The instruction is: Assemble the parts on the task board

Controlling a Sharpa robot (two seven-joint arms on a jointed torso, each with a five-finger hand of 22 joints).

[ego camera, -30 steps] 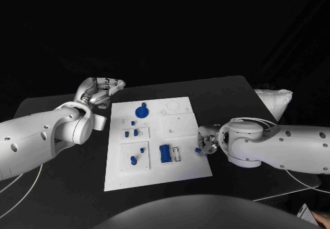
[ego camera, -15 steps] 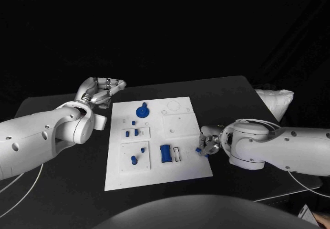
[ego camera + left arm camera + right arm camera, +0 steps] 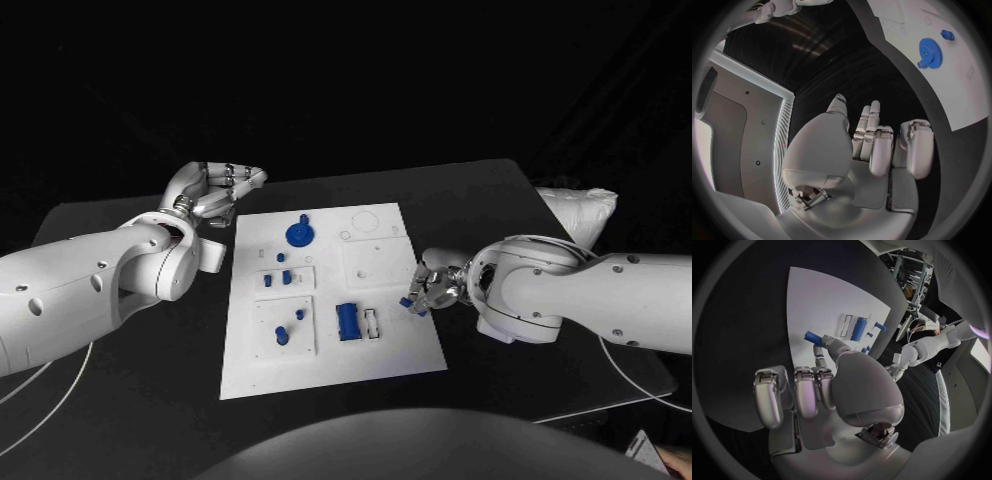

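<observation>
Blue peg (image 3: 812, 337) pinched in right hand (image 3: 433, 289) fingertips over task board (image 3: 389, 355) edge; left hand (image 3: 214, 192) curled shut, holding nothing, beside far corner.

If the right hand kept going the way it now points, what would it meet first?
Probably the task board itself: the right hand, pinching a small blue part, points in over the board's right edge toward the white slot beside the blue block. Depth is unclear.

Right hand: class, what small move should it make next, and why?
Probably carry the small blue part pinched in the right hand further inward over the task board, toward the open white slot beside the blue block, since the part sits at the board's edge.
</observation>
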